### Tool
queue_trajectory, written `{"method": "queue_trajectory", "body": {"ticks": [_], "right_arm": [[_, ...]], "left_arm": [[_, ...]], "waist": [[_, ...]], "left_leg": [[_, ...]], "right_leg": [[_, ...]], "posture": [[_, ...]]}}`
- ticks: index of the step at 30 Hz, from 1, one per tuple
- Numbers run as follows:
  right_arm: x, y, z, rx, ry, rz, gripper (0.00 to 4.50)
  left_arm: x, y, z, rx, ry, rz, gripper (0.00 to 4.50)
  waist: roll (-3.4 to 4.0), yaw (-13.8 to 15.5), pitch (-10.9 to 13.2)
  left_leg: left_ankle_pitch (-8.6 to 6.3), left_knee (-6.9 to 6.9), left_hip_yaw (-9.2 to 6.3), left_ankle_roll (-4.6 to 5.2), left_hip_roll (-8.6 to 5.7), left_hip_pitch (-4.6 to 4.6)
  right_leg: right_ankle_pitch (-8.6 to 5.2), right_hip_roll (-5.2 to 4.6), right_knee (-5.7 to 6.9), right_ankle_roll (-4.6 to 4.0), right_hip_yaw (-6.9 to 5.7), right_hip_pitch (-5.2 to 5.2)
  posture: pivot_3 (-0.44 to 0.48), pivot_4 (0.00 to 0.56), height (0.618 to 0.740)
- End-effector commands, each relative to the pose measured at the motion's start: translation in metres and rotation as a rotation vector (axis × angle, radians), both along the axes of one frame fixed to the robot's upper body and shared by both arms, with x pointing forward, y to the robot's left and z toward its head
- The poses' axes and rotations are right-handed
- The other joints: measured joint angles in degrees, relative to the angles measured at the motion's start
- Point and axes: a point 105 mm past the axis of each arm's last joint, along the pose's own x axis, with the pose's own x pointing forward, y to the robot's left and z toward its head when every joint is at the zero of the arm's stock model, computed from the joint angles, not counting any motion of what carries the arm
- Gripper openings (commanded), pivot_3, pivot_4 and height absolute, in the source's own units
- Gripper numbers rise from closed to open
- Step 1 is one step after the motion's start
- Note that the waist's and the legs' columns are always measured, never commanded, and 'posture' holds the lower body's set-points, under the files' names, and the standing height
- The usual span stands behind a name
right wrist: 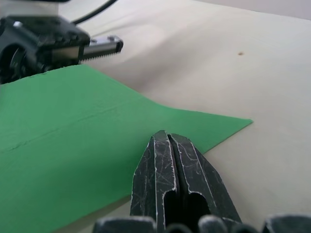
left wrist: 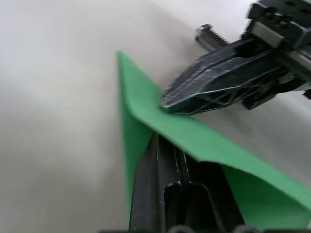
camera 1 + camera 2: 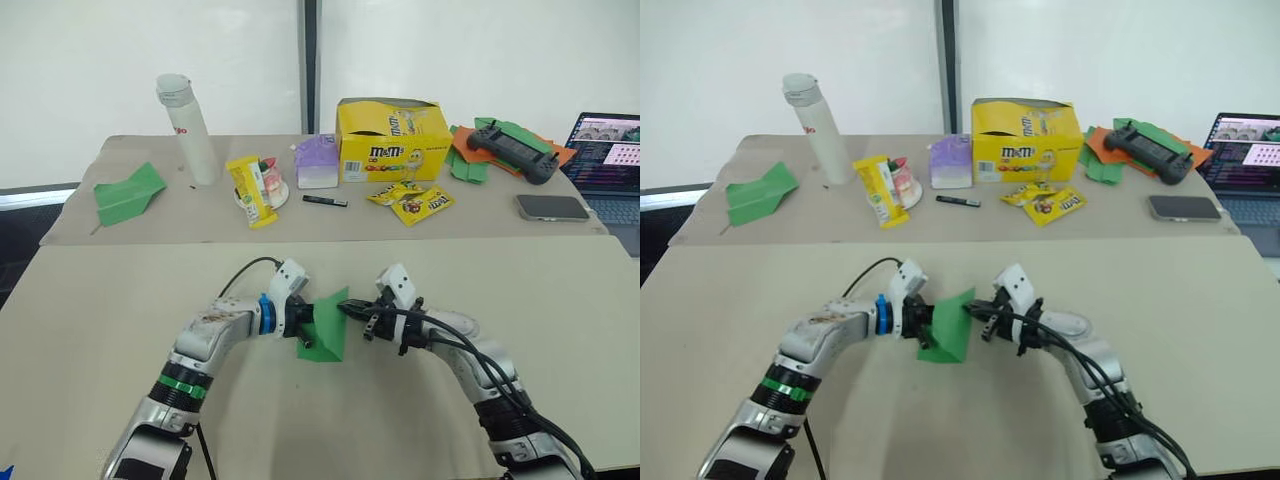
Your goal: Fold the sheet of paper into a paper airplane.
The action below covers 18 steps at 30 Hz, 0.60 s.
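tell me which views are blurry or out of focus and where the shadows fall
Left wrist view: the table is a soft blur and the green paper is soft at its edges. Right wrist view: the right tool is sharp, the left tool behind is softer. Left eye view: sharp overall, with a soft shadow beneath the paper.

The green sheet of paper (image 3: pixel 325 328), a creased wedge, stands tilted on the near table.
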Motion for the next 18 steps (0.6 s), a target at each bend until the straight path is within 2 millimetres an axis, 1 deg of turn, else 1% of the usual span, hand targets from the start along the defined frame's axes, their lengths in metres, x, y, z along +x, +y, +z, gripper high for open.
{"method": "queue_trajectory", "body": {"ticks": [1,4,6,7,9,11,13,14,15,16,18], "right_arm": [[-0.002,0.003,-0.009,-0.02,0.014,0.016,0.0],[-0.002,0.003,-0.014,-0.045,0.017,0.022,0.0],[-0.003,0.003,-0.017,-0.07,0.013,0.028,0.0],[-0.004,0.003,-0.02,-0.089,0.007,0.036,0.0],[-0.004,0.004,-0.021,-0.111,-0.01,0.042,0.0],[-0.004,0.004,-0.022,-0.118,-0.018,0.039,0.0],[-0.004,0.001,-0.025,-0.142,-0.028,0.033,0.0],[-0.004,0.0,-0.026,-0.148,-0.032,0.027,0.0],[-0.003,-0.002,-0.026,-0.146,-0.034,0.015,0.0],[-0.002,-0.003,-0.025,-0.143,-0.039,0.003,0.0],[0.0,-0.006,-0.022,-0.12,-0.043,-0.029,0.0]], "left_arm": [[0.007,0.022,0.003,0.048,-0.006,0.035,0.02],[0.007,0.038,0.01,0.088,-0.023,0.018,0.02],[0.014,0.045,0.018,0.093,-0.052,0.033,0.02],[0.018,0.044,0.026,0.078,-0.096,0.031,0.02],[0.016,0.033,0.039,0.034,-0.147,-0.018,0.02],[0.007,0.014,0.049,-0.028,-0.173,-0.091,0.02],[-0.003,-0.004,0.054,-0.077,-0.184,-0.154,0.02],[-0.006,-0.01,0.053,-0.085,-0.184,-0.169,0.02],[-0.006,-0.013,0.046,-0.063,-0.168,-0.167,0.02],[-0.006,-0.012,0.034,-0.003,-0.168,-0.167,0.02],[-0.01,-0.006,0.003,0.148,-0.164,-0.192,0.02]], "waist": [[0.0,-0.11,0.0],[0.0,-0.39,0.0],[0.0,-0.35,0.0],[0.0,-0.31,0.0],[-0.02,-0.14,0.0],[-0.02,-0.12,0.0],[-0.02,-0.12,0.0],[-0.02,-0.17,0.0],[-0.02,-0.24,0.0],[-0.01,-0.31,-0.01],[0.01,-0.39,-0.02]], "left_leg": [[0.0,0.0,0.0,0.0,0.01,0.03],[0.0,-0.01,0.0,-0.01,0.04,0.05],[0.0,-0.01,-0.01,-0.01,0.04,0.06],[0.0,-0.01,-0.02,-0.01,0.05,0.07],[0.0,-0.01,-0.03,-0.02,0.07,0.09],[0.01,-0.01,-0.03,-0.03,0.09,0.09],[0.01,-0.01,-0.02,-0.03,0.1,0.08],[0.01,-0.01,-0.02,-0.03,0.11,0.08],[0.01,-0.01,-0.01,-0.03,0.12,0.09],[0.01,-0.01,-0.01,-0.03,0.12,0.1],[0.0,-0.06,0.01,-0.03,0.1,0.19]], "right_leg": [[0.0,0.01,0.0,-0.01,0.0,0.02],[0.01,0.06,0.0,-0.03,0.0,0.03],[0.01,0.06,0.01,-0.04,0.0,0.04],[0.01,0.06,0.0,-0.04,0.0,0.05],[0.01,0.05,-0.01,-0.04,0.0,0.08],[0.02,0.04,-0.03,-0.04,0.0,0.11],[0.02,0.02,-0.03,-0.04,0.01,0.11],[0.02,0.02,-0.03,-0.04,0.01,0.11],[0.02,0.02,-0.03,-0.05,0.02,0.12],[0.02,0.03,-0.02,-0.05,0.02,0.12],[0.01,0.06,-0.01,-0.06,0.03,0.17]], "posture": [[0.0,0.15,0.74],[0.0,0.15,0.74],[0.0,0.15,0.74],[0.0,0.15,0.74],[0.0,0.15,0.74],[0.0,0.15,0.74],[0.0,0.15,0.74],[0.0,0.15,0.74],[0.0,0.15,0.74],[0.0,0.15,0.74],[0.0,0.15,0.74]]}}
